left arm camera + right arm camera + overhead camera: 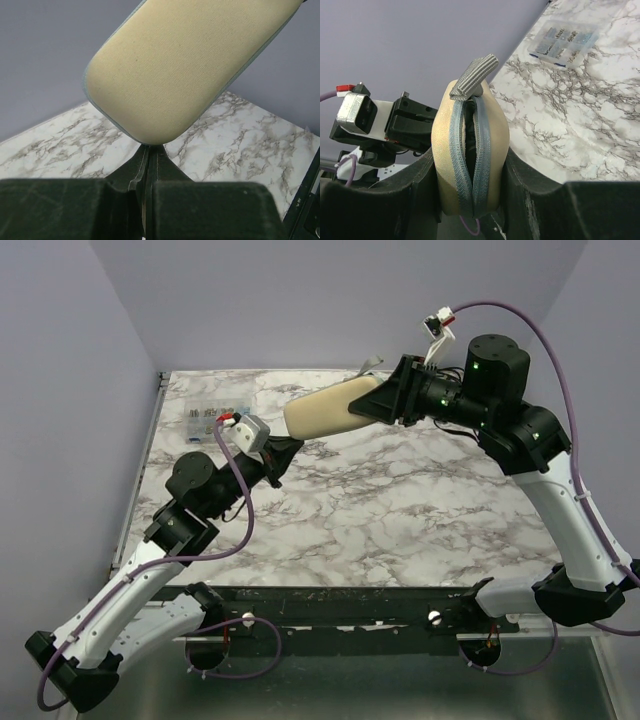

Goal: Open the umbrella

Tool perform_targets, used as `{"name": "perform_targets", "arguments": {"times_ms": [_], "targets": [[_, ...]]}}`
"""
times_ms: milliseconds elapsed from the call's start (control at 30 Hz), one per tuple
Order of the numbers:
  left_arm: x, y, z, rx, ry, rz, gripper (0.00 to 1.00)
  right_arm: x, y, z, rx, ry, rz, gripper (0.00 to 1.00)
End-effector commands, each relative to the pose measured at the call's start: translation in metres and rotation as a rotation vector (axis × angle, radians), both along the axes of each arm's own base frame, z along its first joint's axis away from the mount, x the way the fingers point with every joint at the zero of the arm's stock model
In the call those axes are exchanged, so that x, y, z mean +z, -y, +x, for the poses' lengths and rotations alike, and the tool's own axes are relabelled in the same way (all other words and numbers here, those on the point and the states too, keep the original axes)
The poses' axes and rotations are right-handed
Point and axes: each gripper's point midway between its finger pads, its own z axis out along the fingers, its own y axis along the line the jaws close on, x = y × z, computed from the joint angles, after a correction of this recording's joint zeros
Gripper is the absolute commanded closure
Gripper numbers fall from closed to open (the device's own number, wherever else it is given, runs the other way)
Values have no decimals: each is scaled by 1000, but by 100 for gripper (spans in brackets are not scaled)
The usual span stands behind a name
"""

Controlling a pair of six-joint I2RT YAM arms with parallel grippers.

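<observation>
Right wrist view: the right pincer (472, 185) is clamping the cream-sleeved umbrella (470, 145). The left pincer (149, 167) is sitting closed, the umbrella's rounded end just beyond its tips.

The surface (400, 510) was white marble-patterned, veined in grey. One small clear compartment box (208, 422) lay flat on it near the far left corner, beside the left edge.
</observation>
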Motion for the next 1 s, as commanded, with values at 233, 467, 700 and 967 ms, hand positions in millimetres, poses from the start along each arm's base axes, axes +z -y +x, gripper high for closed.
{"name": "perform_targets", "arguments": {"times_ms": [233, 467, 700, 967], "targets": [[11, -29, 2, 123, 73, 76, 100, 11, 5, -20, 61, 67, 5, 99], [4, -37, -2, 118, 105, 220, 100, 1, -1, -38, 210, 79, -55, 99], [-5, -46, -14, 95, 123, 339, 100, -31, -9, -60, 396, -21, -117, 99], [-13, -43, -34, 1, 94, 375, 100, -62, -16, -63, 475, -129, -160, 99]]}}
